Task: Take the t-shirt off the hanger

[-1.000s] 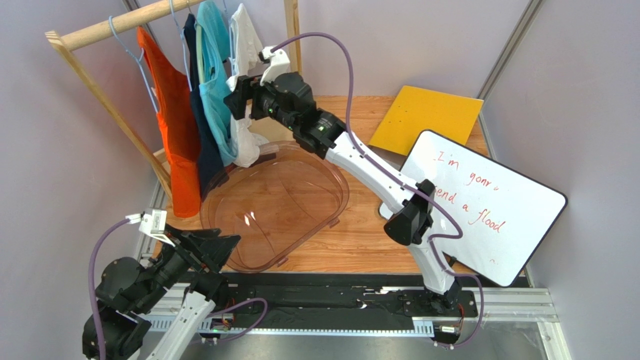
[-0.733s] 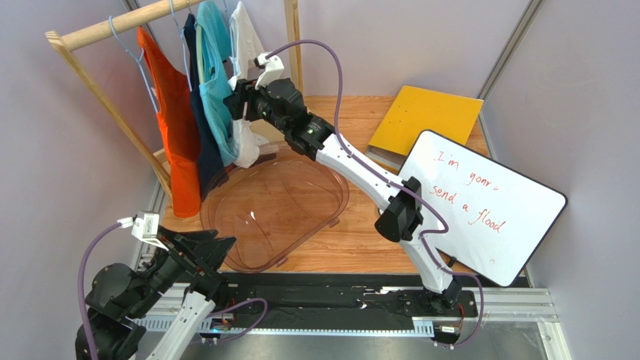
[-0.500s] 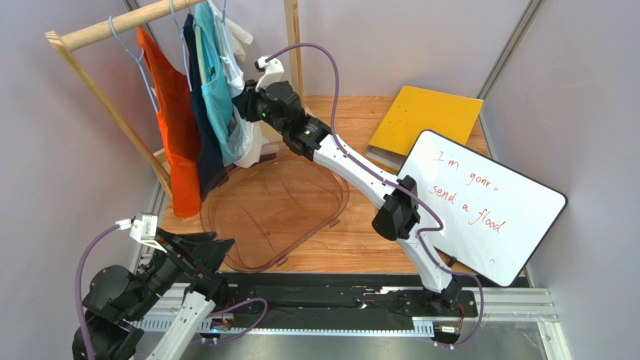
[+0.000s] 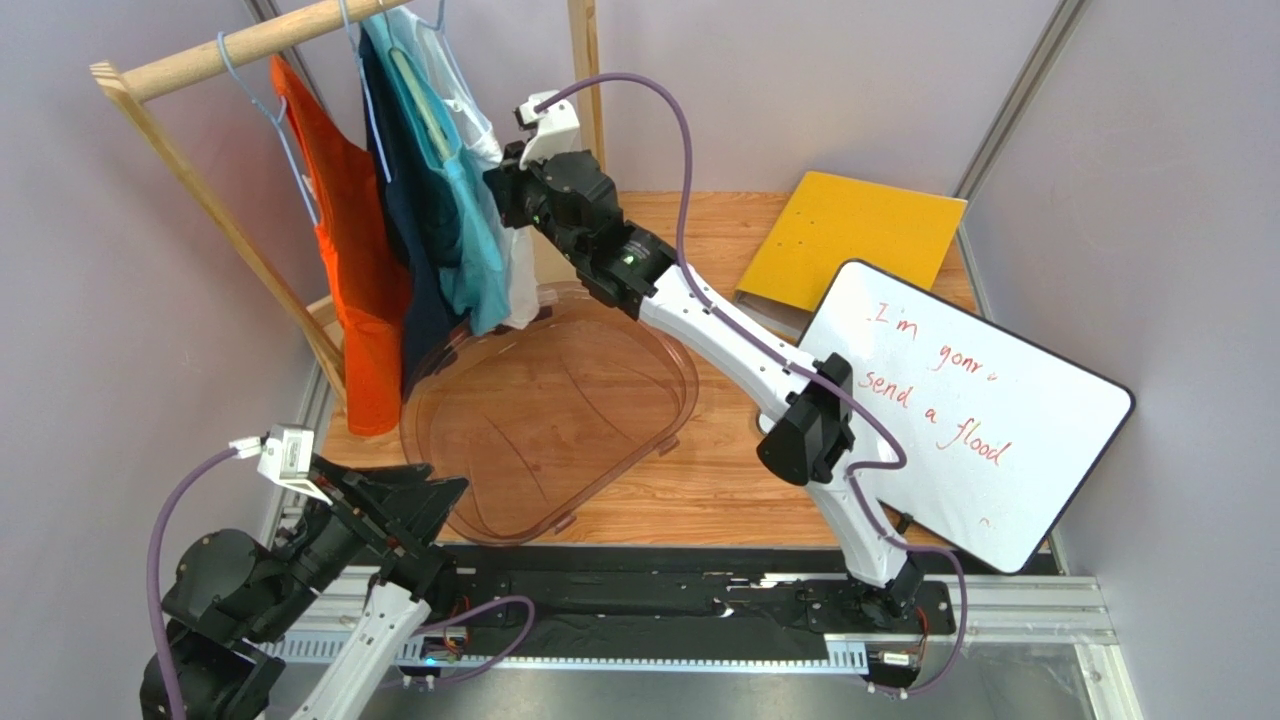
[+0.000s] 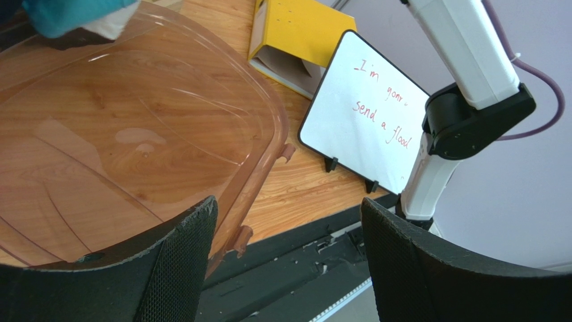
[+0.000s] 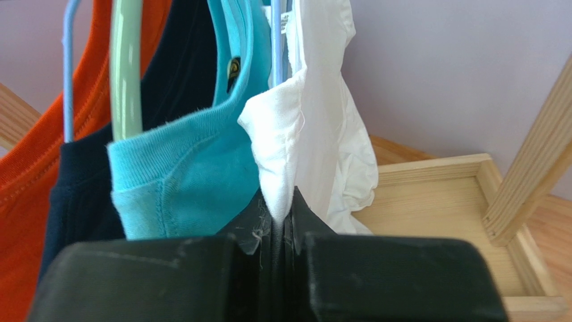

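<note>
The white t-shirt [image 6: 322, 134] hangs on a light blue hanger [image 6: 275, 40] at the right end of the wooden rail [image 4: 256, 45]. My right gripper [image 6: 276, 218] is shut on a fold of its shoulder fabric, which is pinched between the jaws. In the top view that gripper [image 4: 519, 165] sits right beside the hanging clothes, and the white t-shirt [image 4: 522, 293] shows behind the teal one. My left gripper [image 5: 289, 255] stands open and holds nothing, high over the near rim of the tub [image 5: 262, 168].
A teal shirt [image 6: 195, 161] on a green hanger [image 6: 125, 74], a navy shirt [image 6: 181, 67] and an orange one [image 6: 27, 181] hang left of the white one. The rack's wooden base [image 6: 436, 201] lies below. A whiteboard [image 4: 962, 413] and yellow folder [image 4: 849, 233] lie to the right.
My right gripper closed on the white t-shirt's shoulder and pushed in toward the rack, and the clothes' lower ends swung right. The left arm barely moved.
</note>
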You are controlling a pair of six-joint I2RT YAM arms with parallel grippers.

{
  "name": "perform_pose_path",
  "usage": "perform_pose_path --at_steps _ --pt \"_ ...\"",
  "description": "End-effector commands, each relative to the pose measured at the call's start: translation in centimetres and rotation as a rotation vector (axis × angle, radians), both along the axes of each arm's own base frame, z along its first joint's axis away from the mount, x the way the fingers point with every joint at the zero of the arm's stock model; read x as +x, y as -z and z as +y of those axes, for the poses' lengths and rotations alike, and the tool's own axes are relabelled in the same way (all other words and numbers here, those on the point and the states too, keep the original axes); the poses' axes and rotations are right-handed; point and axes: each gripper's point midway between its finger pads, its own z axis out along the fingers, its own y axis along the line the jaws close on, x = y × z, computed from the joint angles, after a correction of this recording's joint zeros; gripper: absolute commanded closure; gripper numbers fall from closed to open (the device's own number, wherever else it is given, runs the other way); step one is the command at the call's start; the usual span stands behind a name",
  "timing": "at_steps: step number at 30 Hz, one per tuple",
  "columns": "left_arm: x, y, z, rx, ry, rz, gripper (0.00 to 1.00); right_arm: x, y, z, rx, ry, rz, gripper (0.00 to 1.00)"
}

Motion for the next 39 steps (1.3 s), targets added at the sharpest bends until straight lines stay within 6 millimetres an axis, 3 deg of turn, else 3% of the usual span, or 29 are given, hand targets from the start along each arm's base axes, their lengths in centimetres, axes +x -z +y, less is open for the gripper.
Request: perform_pose_path --at_steps 1,4,9,10,12,13,14,16,18,19,21,23,24,25,29,30,31,36,39 --pt "0.5 -0.4 -0.5 0.000 0.016 0.016 0.18 -2.2 -12.4 -5.0 0.165 0.084 -0.215 1.00" --pt "0.5 -0.1 -0.7 -0.001 0.024 0.029 0.18 -3.4 -14.6 -6.6 0.181 0.106 -0.254 1.00" --pt "0.4 0.2 -1.5 -0.015 0.066 0.043 0.17 -4.2 -14.6 -9.3 0.170 0.173 -0.242 1.00" --pt "0.4 0.1 -1.8 -0.022 0.078 0.044 0.17 -4.5 -13.3 -10.0 0.147 0.182 -0.224 1.00" --pt "0.3 -0.2 -2.3 -0.030 0.110 0.034 0.17 -5.0 -13.2 -11.0 0.149 0.193 -0.240 1.00" --pt "0.5 -0.3 -2.6 -0.030 0.121 0.041 0.17 -5.9 -14.4 -12.3 0.163 0.197 -0.260 1.00" --pt "0.5 -0.5 -2.8 -0.033 0.131 0.040 0.17 -6.0 -13.2 -12.4 0.137 0.198 -0.255 1.00" --pt "0.7 -0.9 -3.4 -0.038 0.165 0.039 0.17 -7.0 -14.4 -14.2 0.133 0.215 -0.290 1.00" --pt "0.8 -1.8 -4.0 -0.044 0.196 0.022 0.17 -7.3 -13.6 -15.0 0.108 0.225 -0.299 1.00" --pt "1.2 -2.1 -4.3 -0.043 0.208 0.028 0.16 -8.1 -14.6 -16.3 0.099 0.236 -0.330 1.00" --pt "1.2 -3.8 -5.0 -0.058 0.246 -0.012 0.16 -8.5 -13.9 -17.1 0.058 0.246 -0.332 1.00" --pt "1.8 -5.5 -5.7 -0.067 0.274 -0.030 0.17 -9.4 -14.5 -19.0 0.032 0.273 -0.357 1.00" --pt "2.0 -6.8 -6.2 -0.079 0.299 -0.060 0.16 -9.3 -12.9 -19.2 -0.007 0.278 -0.344 1.00" --pt "2.9 -7.3 -6.7 -0.081 0.311 -0.048 0.17 -10.1 -13.6 -20.5 -0.003 0.292 -0.359 1.00" --pt "4.6 -12.0 -8.6 -0.126 0.386 -0.118 0.17 -10.9 -12.4 -23.9 -0.027 0.338 -0.359 1.00" --pt "4.7 -13.4 -9.2 -0.141 0.424 -0.155 0.17 -11.4 -13.2 -25.8 -0.006 0.363 -0.371 1.00" --pt "6.0 -13.8 -10.1 -0.154 0.442 -0.123 0.17 -11.3 -12.4 -26.5 -0.022 0.380 -0.359 1.00" --pt "8.0 -17.8 -12.7 -0.246 0.569 -0.154 0.21 -11.9 -14.3 -33.0 -0.013 0.489 -0.394 1.00" --pt "9.7 -18.6 -13.8 -0.270 0.546 -0.147 0.26 -12.1 -15.9 -35.5 0.010 0.491 -0.410 1.00"
